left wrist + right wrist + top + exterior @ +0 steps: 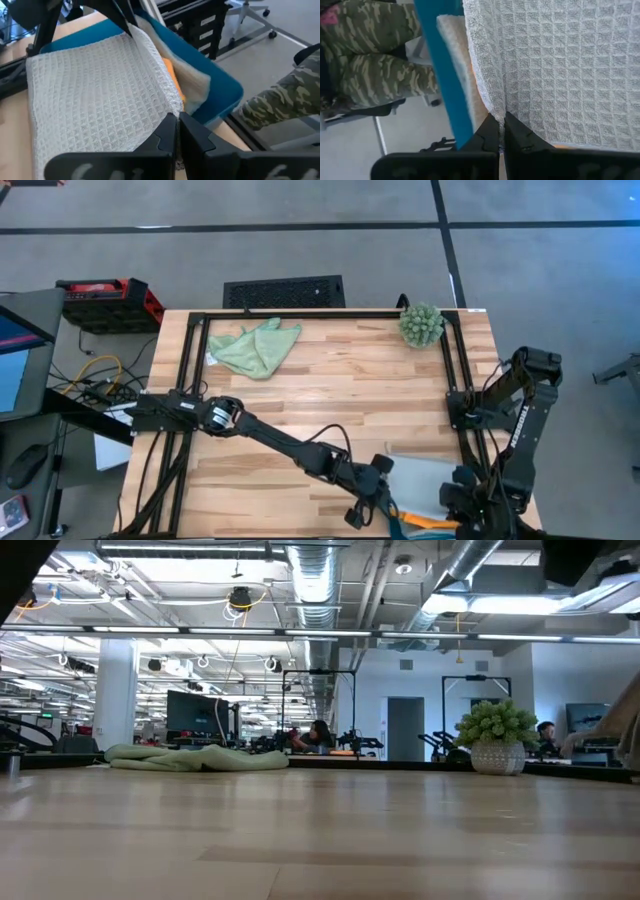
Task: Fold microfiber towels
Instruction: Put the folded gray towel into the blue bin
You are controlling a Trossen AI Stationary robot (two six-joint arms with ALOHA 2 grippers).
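A pale blue-grey waffle towel lies spread over a teal tray at the table's near right. An orange towel and a pale mint towel peek out under it in the tray. My left gripper is shut on the towel's left side. My right gripper is shut on its right side. A light green towel lies crumpled on the table at the far left; it also shows in the low view. My left gripper pinches the blue-grey towel's edge between its two shut fingers, coming from the table's left. The cloth spreads away from the fingers over the tray; one layer or several, I cannot tell. My right gripper pinches the blue-grey towel's edge between its two shut fingers, beside the tray's rim. A crease runs up the cloth from the fingers. One layer or several, I cannot tell.
A spiky green ball plant in a pot stands at the far right of the table. A black frame runs around the table's far and side edges. A person in camouflage trousers sits just beyond the near right corner.
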